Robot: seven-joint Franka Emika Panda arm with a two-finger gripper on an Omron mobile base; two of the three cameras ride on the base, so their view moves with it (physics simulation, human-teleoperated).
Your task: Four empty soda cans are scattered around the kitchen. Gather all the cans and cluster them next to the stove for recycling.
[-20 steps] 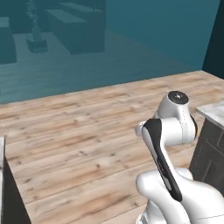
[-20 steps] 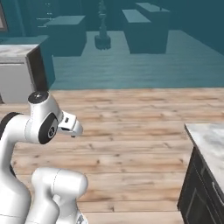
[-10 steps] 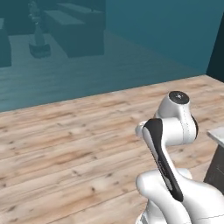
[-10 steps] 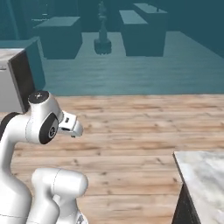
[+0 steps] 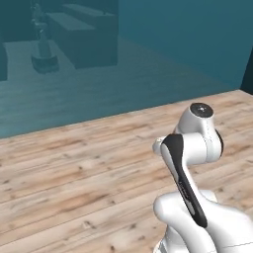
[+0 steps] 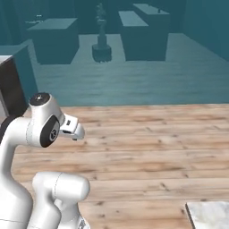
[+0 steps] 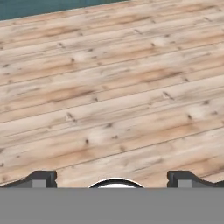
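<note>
Overhead, gripper [image 7: 112,177] spread wide, empty, above knotty plank wood floor [image 7: 113,87]; marble counter corner [image 6: 210,214] nearby.

Light brown wood-grain floor [image 7: 113,87]; teal wall [image 5: 197,39]

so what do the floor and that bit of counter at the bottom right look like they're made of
The floor looks like wood planks, matte: long boards with grain streaks and dark knots. The counter corner looks like pale marble or stone, going by its grey veining, though it may be laminate.
</note>
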